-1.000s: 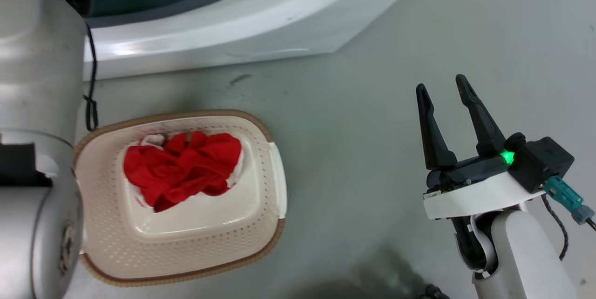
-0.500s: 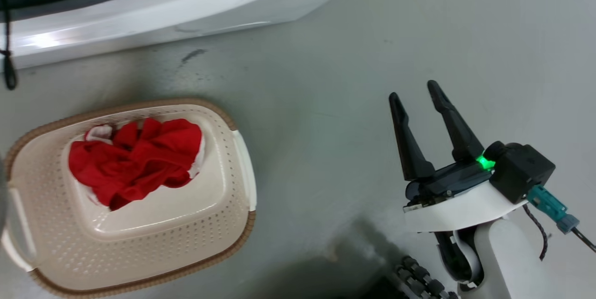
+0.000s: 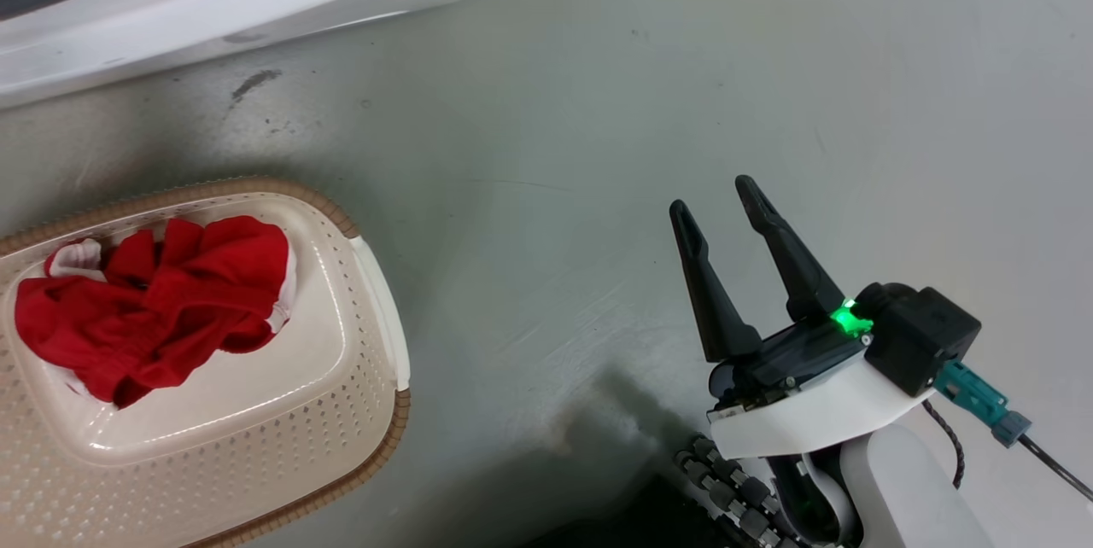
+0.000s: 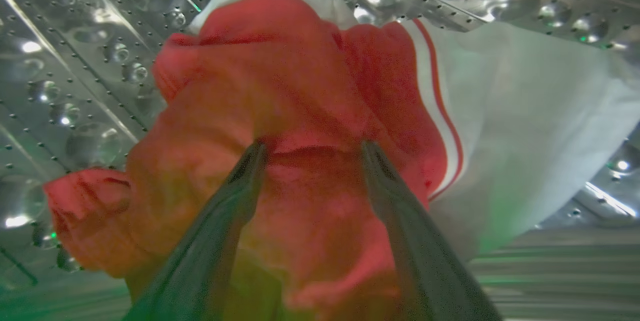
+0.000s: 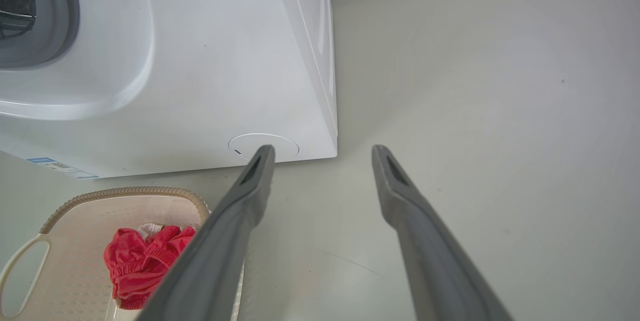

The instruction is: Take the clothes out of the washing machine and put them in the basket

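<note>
In the left wrist view my left gripper is open inside the washing machine's steel drum, its fingertips pressed against a bunched red and white garment of the clothes. More red clothes lie crumpled in the cream basket on the floor at the lower left of the head view. My right gripper hovers open and empty above the grey floor, well right of the basket. The washing machine stands white behind the basket, where the red clothes show again.
The grey floor stretches bare between the basket and my right arm. A dark ribbed cable chain sits at the bottom of the head view by my right arm's base. The washer's lower front has a round cover.
The head camera has swung right, so the basket and washer slid left in view and my pale left arm left the picture. My right gripper stays open.
</note>
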You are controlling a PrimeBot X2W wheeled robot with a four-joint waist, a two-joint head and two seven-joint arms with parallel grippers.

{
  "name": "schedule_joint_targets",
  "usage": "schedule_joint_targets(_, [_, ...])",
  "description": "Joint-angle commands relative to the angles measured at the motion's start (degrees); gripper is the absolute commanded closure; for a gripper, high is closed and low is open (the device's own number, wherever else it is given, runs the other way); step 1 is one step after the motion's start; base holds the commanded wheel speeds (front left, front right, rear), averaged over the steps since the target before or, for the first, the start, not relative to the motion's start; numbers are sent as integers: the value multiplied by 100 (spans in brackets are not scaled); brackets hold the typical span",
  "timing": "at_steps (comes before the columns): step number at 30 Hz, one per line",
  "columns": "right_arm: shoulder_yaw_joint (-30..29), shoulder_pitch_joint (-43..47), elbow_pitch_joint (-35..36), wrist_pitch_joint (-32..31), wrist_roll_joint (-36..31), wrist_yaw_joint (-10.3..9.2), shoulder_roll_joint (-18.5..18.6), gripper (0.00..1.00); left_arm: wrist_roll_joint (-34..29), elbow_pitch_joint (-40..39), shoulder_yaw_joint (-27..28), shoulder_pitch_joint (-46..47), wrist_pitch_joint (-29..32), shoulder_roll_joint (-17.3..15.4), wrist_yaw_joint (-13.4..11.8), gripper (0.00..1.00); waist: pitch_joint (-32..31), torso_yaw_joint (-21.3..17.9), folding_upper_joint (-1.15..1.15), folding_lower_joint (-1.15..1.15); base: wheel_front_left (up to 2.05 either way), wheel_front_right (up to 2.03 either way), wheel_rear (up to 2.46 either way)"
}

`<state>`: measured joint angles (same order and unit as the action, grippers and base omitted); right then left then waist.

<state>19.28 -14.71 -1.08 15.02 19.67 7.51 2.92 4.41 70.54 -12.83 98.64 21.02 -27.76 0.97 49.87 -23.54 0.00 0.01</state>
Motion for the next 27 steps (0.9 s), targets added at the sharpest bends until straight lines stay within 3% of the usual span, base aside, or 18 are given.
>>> schedule_joint_targets(1, [48, 66, 39, 22, 68, -4, -7, 0, 12, 49, -36, 0, 143, -47, -39, 0, 46, -56, 0, -1, 0, 0, 0])
schedule_joint_targets(5, [103, 69, 80, 22, 114, -4, -7, 0, 37, 65, -50, -41, 337, -106, -75, 0, 62, -98, 0, -1, 0, 0, 0])
schedule_joint_targets(6, [114, 81, 89, 22, 116, -4, -6, 0, 54, 61, -43, -61, 385, -109, -82, 51, 61, -105, 0, -1, 0, 0, 0])
schedule_joint_targets(7, [127, 87, 95, 22, 114, -4, -7, 0, 59, 28, -55, -73, 402, -112, -93, 85, 63, -108, 0, -1, 0, 0, 0])
schedule_joint_targets(8, [130, 90, 103, 22, 124, -3, -6, 0, 80, -26, -50, -82, 382, -112, -116, 100, 69, -108, 0, -1, 0, 0, 0])
schedule_joint_targets(18, [96, -19, 53, 22, 102, -4, -6, 0, 108, -784, -72, -385, -468, -158, -464, 100, -82, -44, 0, -1, 0, 0, 0])
schedule_joint_targets(27, [-140, -65, -23, 22, -61, -4, -6, 0, 380, -1321, 80, -1136, -1648, 6, -667, 100, -572, 206, 0, -1, 0, 0, 0])
